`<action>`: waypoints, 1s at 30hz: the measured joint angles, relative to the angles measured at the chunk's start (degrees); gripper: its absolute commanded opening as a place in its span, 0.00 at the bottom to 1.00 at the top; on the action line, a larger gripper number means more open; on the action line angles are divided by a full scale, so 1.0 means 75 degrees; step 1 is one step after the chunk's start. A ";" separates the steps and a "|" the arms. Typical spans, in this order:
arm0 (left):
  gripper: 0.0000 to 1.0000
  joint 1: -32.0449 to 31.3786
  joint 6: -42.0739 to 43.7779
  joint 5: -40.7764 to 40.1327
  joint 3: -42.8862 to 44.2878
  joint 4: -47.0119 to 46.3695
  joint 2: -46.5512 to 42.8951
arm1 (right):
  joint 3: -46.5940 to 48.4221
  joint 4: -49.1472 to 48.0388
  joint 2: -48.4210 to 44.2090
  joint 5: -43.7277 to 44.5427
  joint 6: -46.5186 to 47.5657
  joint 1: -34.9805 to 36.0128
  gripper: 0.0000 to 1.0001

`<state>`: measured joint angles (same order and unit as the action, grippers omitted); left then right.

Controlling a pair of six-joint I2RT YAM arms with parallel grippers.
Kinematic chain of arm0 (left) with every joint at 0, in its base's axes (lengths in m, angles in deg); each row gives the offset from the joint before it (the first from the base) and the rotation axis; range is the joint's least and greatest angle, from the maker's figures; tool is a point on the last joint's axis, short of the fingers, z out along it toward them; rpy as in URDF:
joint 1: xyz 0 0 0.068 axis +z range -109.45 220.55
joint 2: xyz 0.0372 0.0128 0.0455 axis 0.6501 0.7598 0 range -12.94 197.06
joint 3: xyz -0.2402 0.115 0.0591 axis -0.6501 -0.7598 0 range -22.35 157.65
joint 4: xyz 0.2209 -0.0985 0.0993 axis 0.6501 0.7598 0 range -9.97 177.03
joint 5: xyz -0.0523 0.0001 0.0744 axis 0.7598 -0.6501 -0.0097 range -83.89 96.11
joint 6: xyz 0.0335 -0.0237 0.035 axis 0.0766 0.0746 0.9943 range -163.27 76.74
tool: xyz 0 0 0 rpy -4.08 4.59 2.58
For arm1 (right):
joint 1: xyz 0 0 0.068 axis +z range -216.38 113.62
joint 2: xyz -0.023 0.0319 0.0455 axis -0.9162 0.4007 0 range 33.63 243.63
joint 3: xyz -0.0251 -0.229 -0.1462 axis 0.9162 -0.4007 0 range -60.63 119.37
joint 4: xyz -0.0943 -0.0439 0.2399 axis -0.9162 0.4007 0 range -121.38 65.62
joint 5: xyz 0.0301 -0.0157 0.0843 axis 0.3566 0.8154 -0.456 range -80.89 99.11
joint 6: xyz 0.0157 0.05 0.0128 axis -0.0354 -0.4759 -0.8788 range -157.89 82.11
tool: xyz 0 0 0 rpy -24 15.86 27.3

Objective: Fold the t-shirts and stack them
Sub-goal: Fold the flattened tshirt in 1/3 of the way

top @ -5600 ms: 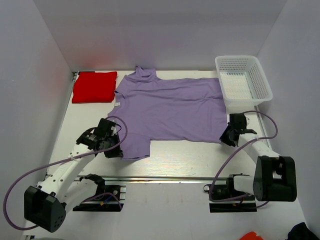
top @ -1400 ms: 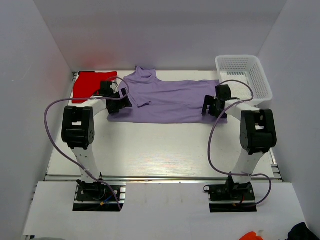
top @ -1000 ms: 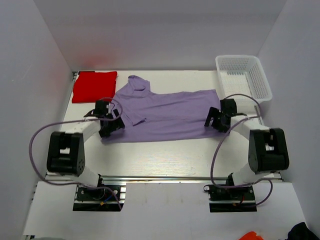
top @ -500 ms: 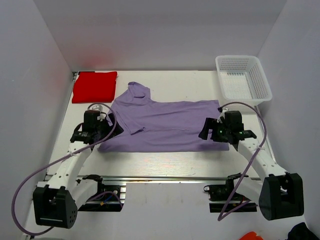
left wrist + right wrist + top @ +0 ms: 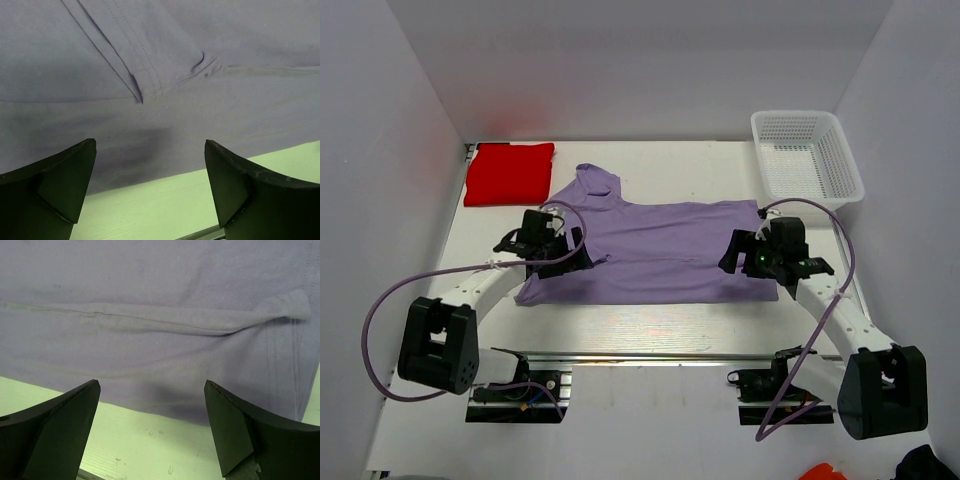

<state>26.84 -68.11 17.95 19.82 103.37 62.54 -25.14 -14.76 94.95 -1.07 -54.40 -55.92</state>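
Left tool [image 5: 150, 145] has slid inward over the lavender shirt [image 5: 660, 250], seemingly released.

Two slim arms in view, the white-shelled left arm [image 5: 475, 285] and the white-shelled right arm [image 5: 835, 310], each broken up by chunky black joint housings. There's a big boxy black left shoulder block [image 5: 438, 345], and a matching black right shoulder block [image 5: 880, 390]. Dusty purple cables [image 5: 366, 335] trail off both arms in long loops. The left pincer [image 5: 150, 145] shows matte black wedge fingers [image 5: 60, 182], broad and tapering. The right pincer [image 5: 152, 385] has the same black wedges [image 5: 235, 425]. Flat black base plates [image 5: 510, 385] sit underneath.
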 measured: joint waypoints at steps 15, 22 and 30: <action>0.82 -0.0828 0.0988 -0.1201 0.0460 -0.0300 0.1099 | 0.0070 0.0035 0.0557 0.0318 -0.0122 0.0000 0.90; 0.62 -0.0965 0.1253 -0.1580 0.0909 -0.0414 0.1565 | 0.0192 0.0058 0.0717 0.0443 -0.0117 0.0000 0.90; 0.60 -0.1075 0.1454 -0.1891 0.1314 -0.0224 0.2177 | 0.0300 0.0175 0.0892 0.0597 -0.0117 0.0000 0.90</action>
<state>18.77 -57.20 3.76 29.68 101.68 78.87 -22.89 -13.45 101.64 3.42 -55.27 -55.92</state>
